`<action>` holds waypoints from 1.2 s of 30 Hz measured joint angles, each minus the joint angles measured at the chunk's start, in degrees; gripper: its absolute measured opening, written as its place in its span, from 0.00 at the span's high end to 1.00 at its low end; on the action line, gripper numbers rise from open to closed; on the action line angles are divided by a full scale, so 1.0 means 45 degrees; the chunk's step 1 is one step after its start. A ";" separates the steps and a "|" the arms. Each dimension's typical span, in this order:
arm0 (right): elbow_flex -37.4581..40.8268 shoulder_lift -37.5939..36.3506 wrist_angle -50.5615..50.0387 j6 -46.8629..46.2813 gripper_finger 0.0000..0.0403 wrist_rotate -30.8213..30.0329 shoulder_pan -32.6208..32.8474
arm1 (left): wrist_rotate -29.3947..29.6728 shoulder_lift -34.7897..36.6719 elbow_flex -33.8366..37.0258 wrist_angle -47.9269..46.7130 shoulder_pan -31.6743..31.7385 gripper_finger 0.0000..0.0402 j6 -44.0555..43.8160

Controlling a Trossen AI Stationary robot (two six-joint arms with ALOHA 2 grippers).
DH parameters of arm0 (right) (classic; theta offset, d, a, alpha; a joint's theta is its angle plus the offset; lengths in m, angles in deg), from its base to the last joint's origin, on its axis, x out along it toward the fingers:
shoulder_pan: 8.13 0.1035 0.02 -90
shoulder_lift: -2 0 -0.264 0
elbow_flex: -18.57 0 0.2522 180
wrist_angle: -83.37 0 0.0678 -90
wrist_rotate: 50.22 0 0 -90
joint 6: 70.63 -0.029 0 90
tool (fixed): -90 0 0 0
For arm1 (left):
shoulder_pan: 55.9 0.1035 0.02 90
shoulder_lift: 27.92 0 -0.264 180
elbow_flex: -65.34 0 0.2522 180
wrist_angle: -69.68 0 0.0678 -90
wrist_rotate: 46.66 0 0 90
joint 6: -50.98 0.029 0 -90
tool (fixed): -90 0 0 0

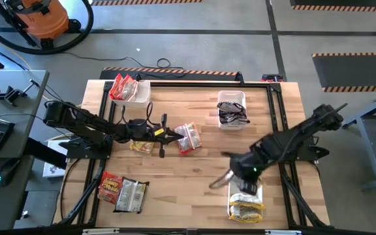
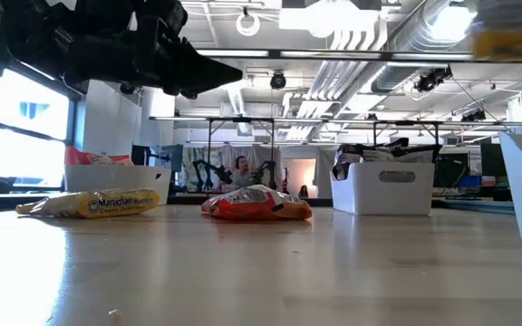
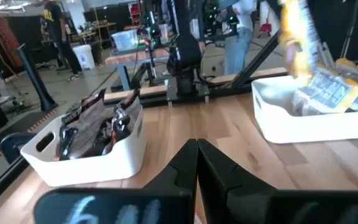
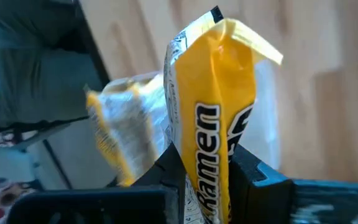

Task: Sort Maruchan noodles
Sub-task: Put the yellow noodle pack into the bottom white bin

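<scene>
My right gripper (image 1: pixel 232 176) hangs over the near right of the table, shut on a yellow noodle packet (image 4: pixel 213 93). Just below it is a white bin (image 1: pixel 245 196) with yellow packets (image 1: pixel 247 210) in it. My left gripper (image 1: pixel 170 134) is shut and points level toward the table's right, well above the wood (image 2: pixel 229 69), touching nothing. A red packet (image 1: pixel 188 138) lies flat on the table just beyond its tips. A yellow packet (image 1: pixel 141 146) lies flat under that arm. My right gripper pinches the yellow packet's two flat faces (image 4: pixel 209 152) between its two fingers. The fingers slant steeply down from above. The packet stands on edge in the hold and reaches out beyond the fingertips (image 3: pixel 294 37), lifted clear above the bin. Which end is held the fingers hide.
A bin of dark packets (image 1: pixel 231 109) stands at the far right and a bin of red packets (image 1: pixel 128 89) at the far left. A red packet (image 1: pixel 111 186) and a silver one (image 1: pixel 131 194) lie near the front left corner. Bare wood spans the middle.
</scene>
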 joint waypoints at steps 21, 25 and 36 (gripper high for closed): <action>-0.0001 0.1136 0.1565 -0.1788 0.90 -0.0884 -0.1271 | 0.0425 -0.0005 0.0009 0.0076 -0.0091 0.99 -0.0991; 0.0015 0.1126 0.3269 -0.1774 0.90 -0.2049 -0.2802 | 0.0604 -0.0005 0.0009 0.0094 -0.0381 0.92 -0.0751; 0.2117 0.1130 1.1051 -0.2522 0.90 -0.4147 -0.5958 | 0.6555 -0.0015 -0.0139 0.1190 -0.2907 0.67 0.3821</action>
